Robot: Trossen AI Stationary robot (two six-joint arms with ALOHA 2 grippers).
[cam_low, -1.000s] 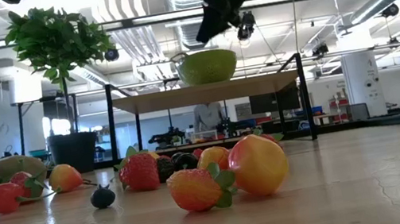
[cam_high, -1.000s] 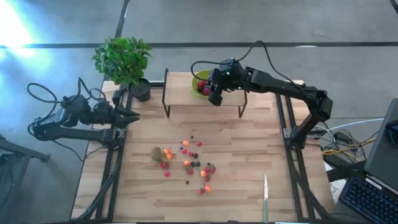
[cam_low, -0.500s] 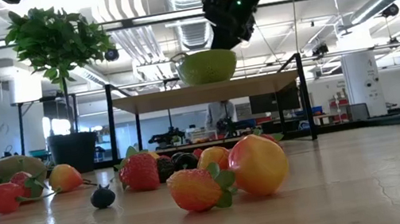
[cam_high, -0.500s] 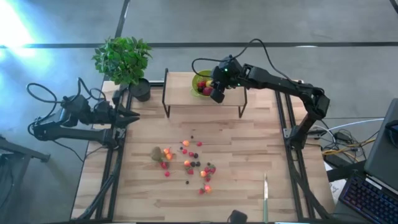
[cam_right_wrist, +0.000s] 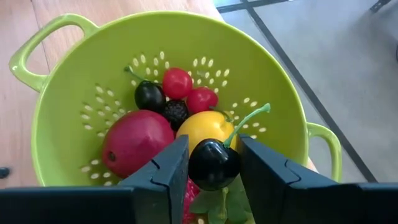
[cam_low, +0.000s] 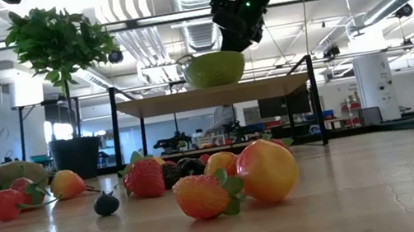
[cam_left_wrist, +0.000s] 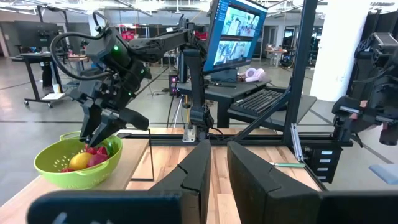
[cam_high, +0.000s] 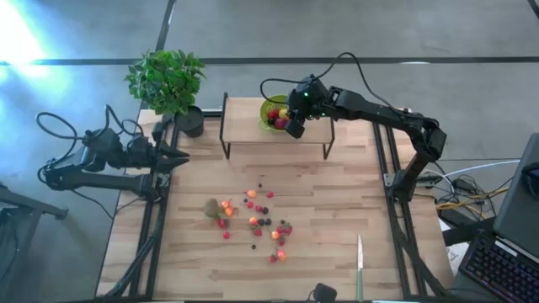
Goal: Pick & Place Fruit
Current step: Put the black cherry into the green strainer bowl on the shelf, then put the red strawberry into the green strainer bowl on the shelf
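Nearest the table-level camera, the loose fruit (cam_low: pixel 238 179) lies scattered at about six o'clock of the wooden table (cam_high: pixel 337 194): strawberries, a peach-coloured piece, small dark berries, and off at the nine o'clock side of the cluster the larger brown kiwi (cam_high: pixel 211 207). A slim knife (cam_high: pixel 360 257) lies apart at about four o'clock. These toy pieces look light, hard-skinned and smooth, so they would likely roll or squirt out of a pinch unless the fingers meet across the widest part of the body; the green stems and leaf caps look too thin to trust. The kiwi, being fuzzier and bulkier, probably grips more surely but needs a wider opening. The left gripper (cam_high: pixel 179 156) waits at the nine o'clock edge with its fingers slightly open and empty. Farther back, at twelve o'clock, a small raised shelf (cam_high: pixel 253 139) carries the lime-green colander bowl (cam_right_wrist: pixel 81 93), already holding a red apple-like fruit, a yellow one, red berries and dark ones. The right gripper (cam_right_wrist: pixel 214 163) hangs just over the bowl's rim, its fingers clamped across the round middle of a dark cherry (cam_right_wrist: pixel 213 163) whose green stem pokes out sideways. That hold is well placed; a release here should drop it softly among the others.
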